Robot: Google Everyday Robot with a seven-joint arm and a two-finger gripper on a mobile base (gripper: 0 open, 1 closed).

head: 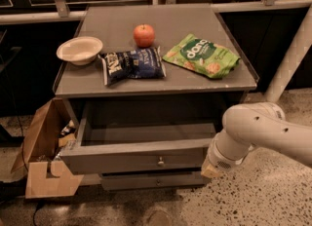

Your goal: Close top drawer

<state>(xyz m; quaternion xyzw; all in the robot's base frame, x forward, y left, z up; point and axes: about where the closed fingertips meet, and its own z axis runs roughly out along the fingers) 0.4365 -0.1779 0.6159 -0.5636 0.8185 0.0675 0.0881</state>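
Note:
The top drawer [141, 159] of the grey cabinet stands pulled out, its shallow box empty inside and its flat front carrying a small round metal knob [160, 161] at the centre. My white arm [258, 135] reaches in from the right. The gripper [210, 170] is at the arm's end, low by the right end of the drawer front; its fingers are visible just below the wrist. A lower drawer front [156, 181] with a similar knob shows beneath.
On the cabinet top [195, 81] lie a white bowl [79, 50], a red apple [144, 35], a dark blue chip bag [131, 64] and a green snack bag [202, 55]. A cardboard box [44, 157] stands on the floor at the left. A white post [292, 54] rises at the right.

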